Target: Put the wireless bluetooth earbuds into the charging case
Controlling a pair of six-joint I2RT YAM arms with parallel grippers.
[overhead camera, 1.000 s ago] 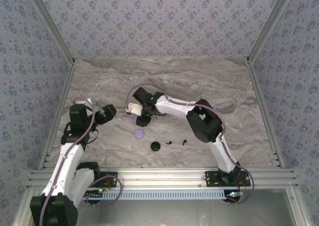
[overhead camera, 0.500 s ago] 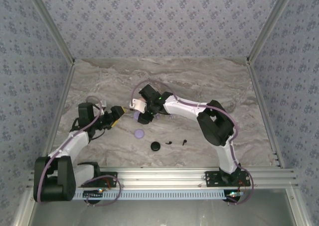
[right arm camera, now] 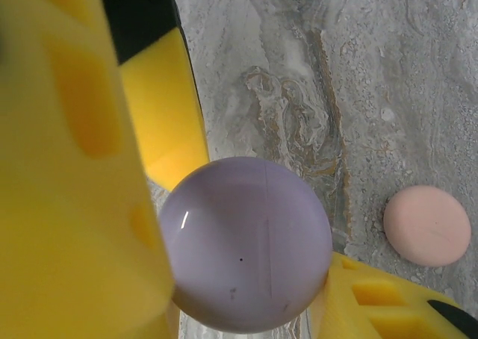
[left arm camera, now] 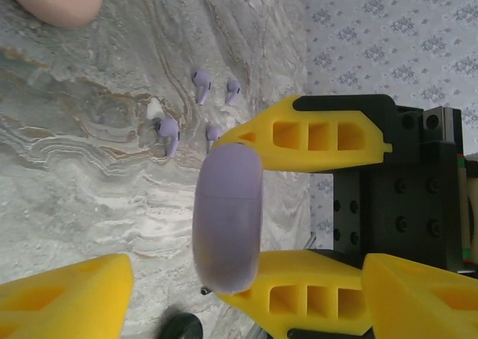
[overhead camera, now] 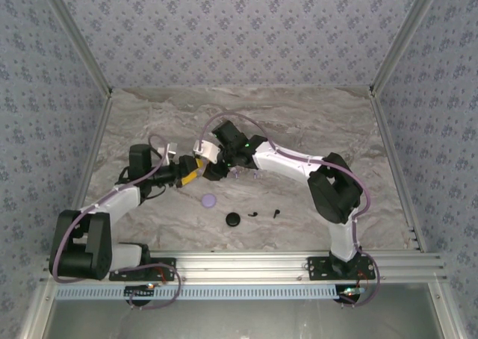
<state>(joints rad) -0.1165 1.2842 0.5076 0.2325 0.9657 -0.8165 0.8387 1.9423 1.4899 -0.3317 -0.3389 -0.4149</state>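
Past the lilac case (left arm camera: 228, 216), left wrist reveals lilac earbuds (left arm camera: 168, 134).

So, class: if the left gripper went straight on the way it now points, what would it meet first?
The smooth round lilac case held by the right gripper, probably; depth is unclear.

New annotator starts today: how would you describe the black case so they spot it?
On the marble table, look toward the middle of the near edge. The black charging case lies there, right of a lilac round case and left of two tiny black earbuds; it alone is both round and black.
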